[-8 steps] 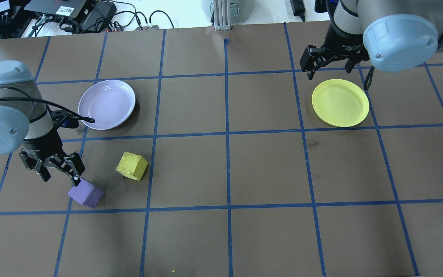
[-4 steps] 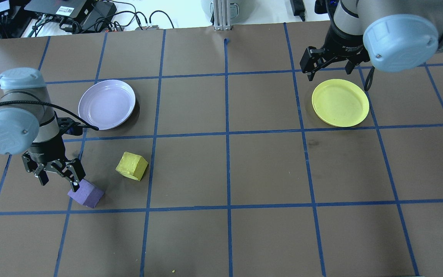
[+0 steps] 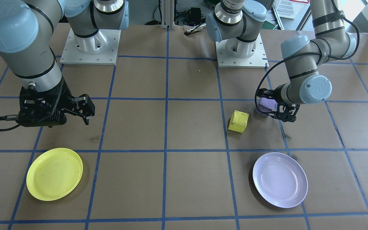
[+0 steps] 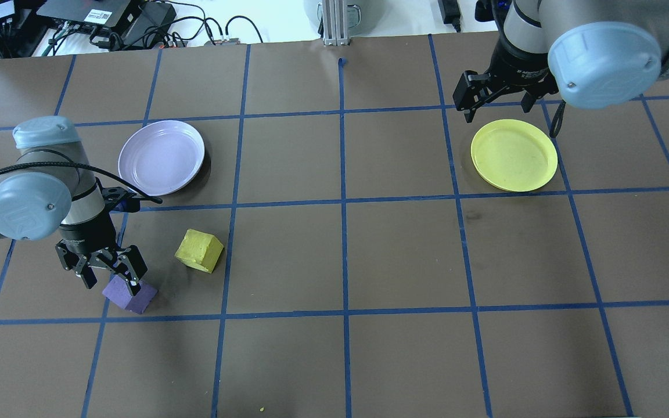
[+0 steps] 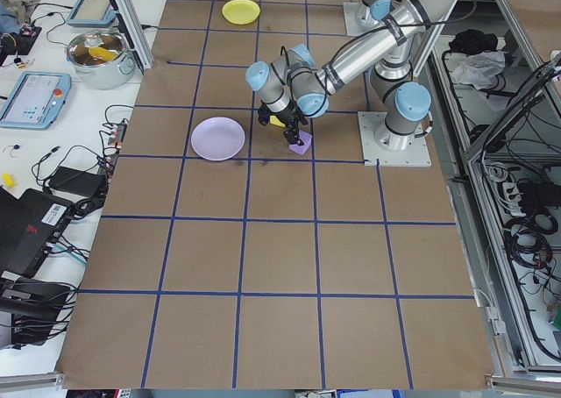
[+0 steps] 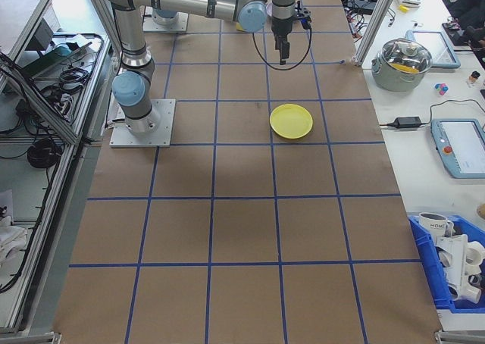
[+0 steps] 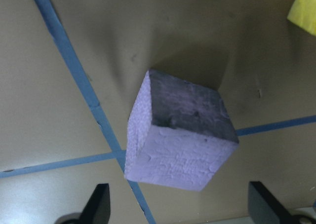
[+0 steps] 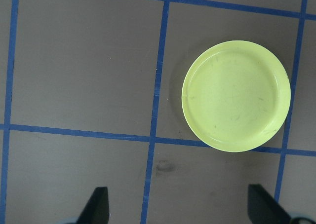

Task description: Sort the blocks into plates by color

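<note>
Since a second ago, moved in over the purple block [image 4: 129, 294]: left gripper [image 4: 109, 273] shifted toward the block's side and lower, right gripper [image 4: 494, 96] parked where it was above the table near the yellow plate [image 4: 514, 155]. Blocks and plates unmoved.

Nothing sorted yet. Lavender plate [image 4: 161, 157] bare, yellow plate bare, both blocks on the brown table [image 4: 404, 255]. Purple block resting at about 7 o'clock from the lavender plate, well apart from it; yellow block [image 4: 199, 250] near the purple one, at roughly 1 o'clock from it, not touching. Yellow plate far across the table at 3 o'clock from the lavender plate. Left to do, by this reckoning: grasp and carry the purple block to the lavender plate, then get the yellow block across to the yellow plate, perhaps with the right arm.

Left gripper spread wide, holding nothing. In the left wrist view, purple block [image 7: 180, 132] sitting ahead of the two fingertips [image 7: 96, 204], one dark tip at each lower corner, block turned corner-on and not yet between them. In the overhead view one finger seemingly at or over the block's near top edge; contact hard to call from that angle, possibly just above it. In the front-facing view, left gripper [image 3: 284, 113] low beside the purple block [image 3: 265, 104].

Right gripper spread wide too, empty, hovering high at about 11 o'clock from the yellow plate; right wrist view showing yellow plate [image 8: 236, 95] below and only bare table between the fingertips.
</note>
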You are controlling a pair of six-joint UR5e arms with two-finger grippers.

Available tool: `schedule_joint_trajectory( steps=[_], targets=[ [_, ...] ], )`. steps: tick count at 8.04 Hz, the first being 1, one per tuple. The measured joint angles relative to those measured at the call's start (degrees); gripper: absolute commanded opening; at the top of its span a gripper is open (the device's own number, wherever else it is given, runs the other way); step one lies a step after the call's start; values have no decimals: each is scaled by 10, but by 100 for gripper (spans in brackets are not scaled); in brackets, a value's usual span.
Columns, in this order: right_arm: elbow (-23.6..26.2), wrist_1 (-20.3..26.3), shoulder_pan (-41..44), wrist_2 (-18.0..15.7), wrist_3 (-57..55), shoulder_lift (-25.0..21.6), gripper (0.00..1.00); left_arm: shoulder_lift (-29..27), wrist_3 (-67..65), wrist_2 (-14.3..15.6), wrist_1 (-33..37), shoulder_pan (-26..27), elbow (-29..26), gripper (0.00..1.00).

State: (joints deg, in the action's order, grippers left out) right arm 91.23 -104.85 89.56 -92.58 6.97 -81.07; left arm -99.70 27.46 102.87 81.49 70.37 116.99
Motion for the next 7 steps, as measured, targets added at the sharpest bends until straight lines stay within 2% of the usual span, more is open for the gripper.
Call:
schedule_joint_trajectory(
  steps=[3, 7],
  targets=[
    [0, -5, 0, 0, -1, 0, 100, -20, 13, -2, -32, 2, 1, 97],
    [0, -4, 0, 0, -1, 0, 100, -27, 14, -3, -43, 3, 13, 97]
  ],
)
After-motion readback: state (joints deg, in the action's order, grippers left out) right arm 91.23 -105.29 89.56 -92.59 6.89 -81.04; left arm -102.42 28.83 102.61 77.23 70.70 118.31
